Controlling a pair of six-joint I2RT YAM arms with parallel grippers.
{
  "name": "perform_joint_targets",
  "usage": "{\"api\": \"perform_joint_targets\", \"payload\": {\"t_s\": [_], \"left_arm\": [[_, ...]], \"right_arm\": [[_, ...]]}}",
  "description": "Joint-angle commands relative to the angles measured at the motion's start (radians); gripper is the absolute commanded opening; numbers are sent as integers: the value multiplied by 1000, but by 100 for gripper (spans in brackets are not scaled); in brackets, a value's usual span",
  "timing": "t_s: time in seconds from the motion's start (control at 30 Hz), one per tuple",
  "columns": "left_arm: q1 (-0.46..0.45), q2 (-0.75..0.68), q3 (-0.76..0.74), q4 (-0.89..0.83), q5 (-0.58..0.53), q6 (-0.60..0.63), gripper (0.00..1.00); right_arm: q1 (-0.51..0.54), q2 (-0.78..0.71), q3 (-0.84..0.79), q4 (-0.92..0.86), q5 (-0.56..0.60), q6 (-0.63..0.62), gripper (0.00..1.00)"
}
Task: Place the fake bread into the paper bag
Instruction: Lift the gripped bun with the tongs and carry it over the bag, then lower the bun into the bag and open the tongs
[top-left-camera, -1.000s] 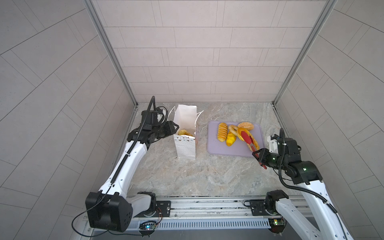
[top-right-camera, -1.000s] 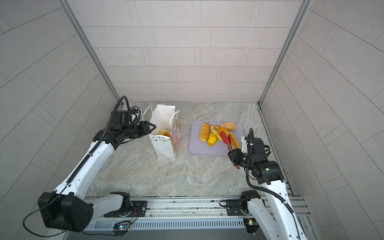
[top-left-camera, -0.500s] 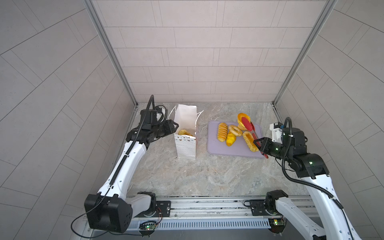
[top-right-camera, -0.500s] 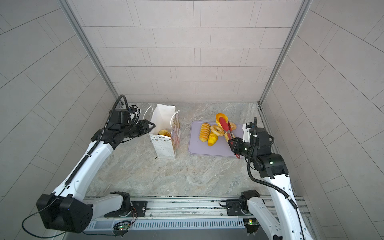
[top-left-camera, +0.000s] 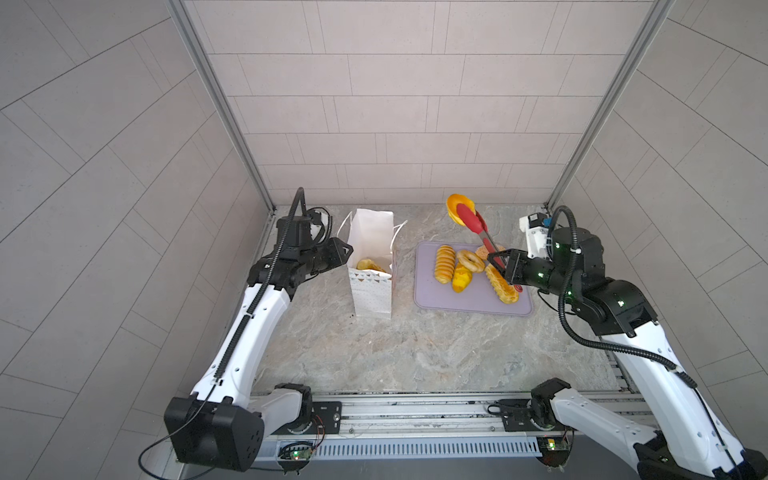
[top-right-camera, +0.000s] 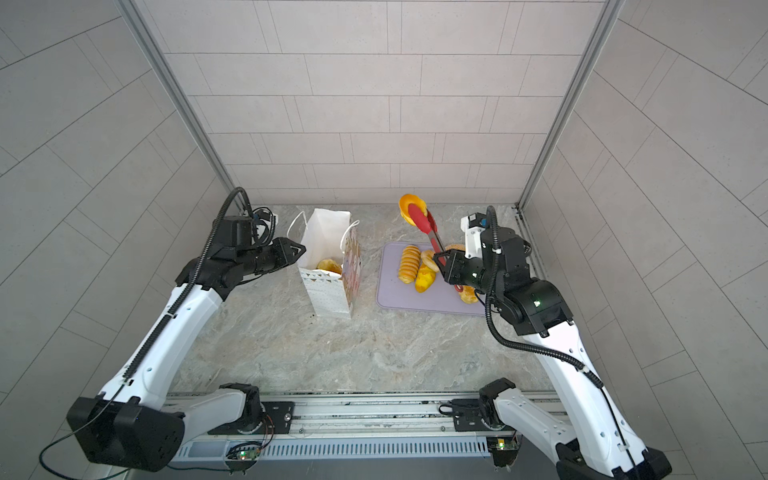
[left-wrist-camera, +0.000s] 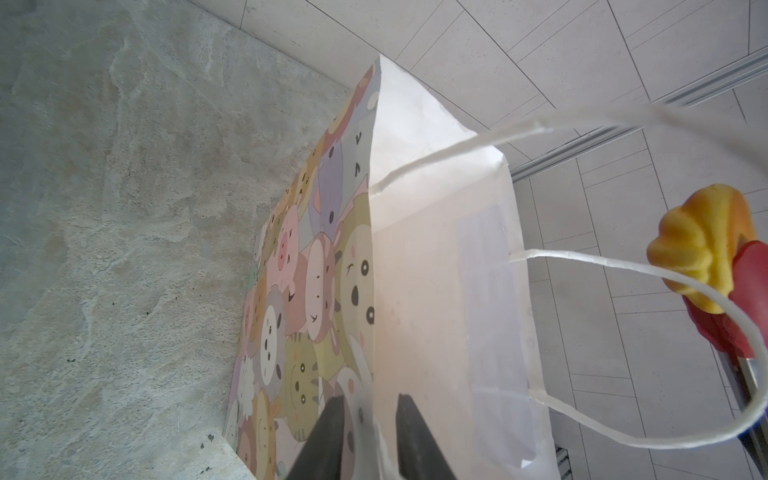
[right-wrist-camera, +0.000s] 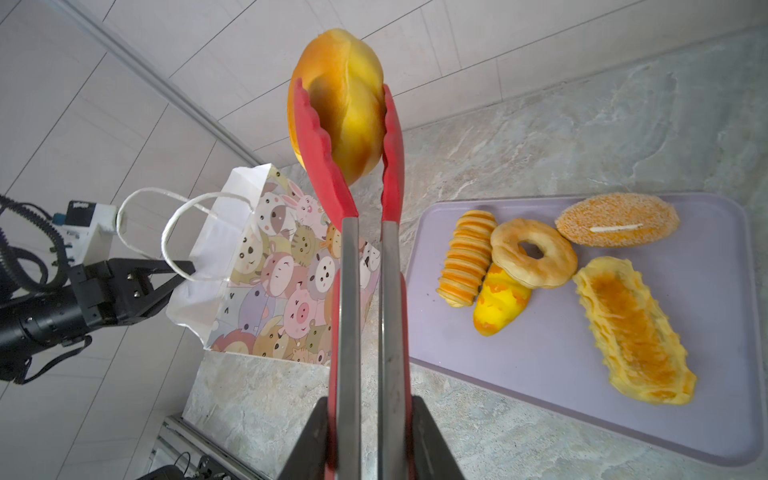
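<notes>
**Tongs (right-wrist-camera: 348, 291) hold orange bread (right-wrist-camera: 345, 112) aloft beside paper bag (top-left-camera: 371, 232)**

The right gripper (right-wrist-camera: 365, 419) is closed tight on the steel handles of the red-tipped tongs. Their tips pinch the smooth orange bread clear of the table, to the right of the upright white paper bag and apart from it. The left gripper (left-wrist-camera: 370, 432) straddles the bag's rim, jaws narrowly parted with the paper wall between them; whether they pinch it cannot be told. One yellow loaf (top-left-camera: 368, 265) lies inside the bag. Five more lie on the lilac tray (top-left-camera: 457, 305): a ridged loaf (right-wrist-camera: 467, 257), a ring (right-wrist-camera: 534, 253), a seeded bun (right-wrist-camera: 617, 220), a yellow roll (right-wrist-camera: 500, 307) touching the ring, and a long frilled loaf (right-wrist-camera: 631, 332)
</notes>
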Motion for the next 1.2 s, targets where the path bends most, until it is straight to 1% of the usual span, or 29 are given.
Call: {"api": "perform_joint_targets", "payload": {"t_s": [0.0,0.13,0.43,0.67,0.9,1.17], "left_arm": [[-4,-20,25,-14,0,1,24],[-4,-20,21,-13,1,1,20],[-4,-19,14,-10,3,-1,17],[-4,-17,6,1,7,-7,14],[-4,-18,3,1,5,-9,14],[-4,-18,2,5,9,-12,14]], "right_arm": [[91,27,77,38,112,-54,28],[190,80,150,33,186,-93,28],[334,212,319,0,268,-173,28],[455,331,460,-58,373,-248,28],[530,444,575,-133,463,-303,28],[574,517,633,-181,515,-338,28]]}}
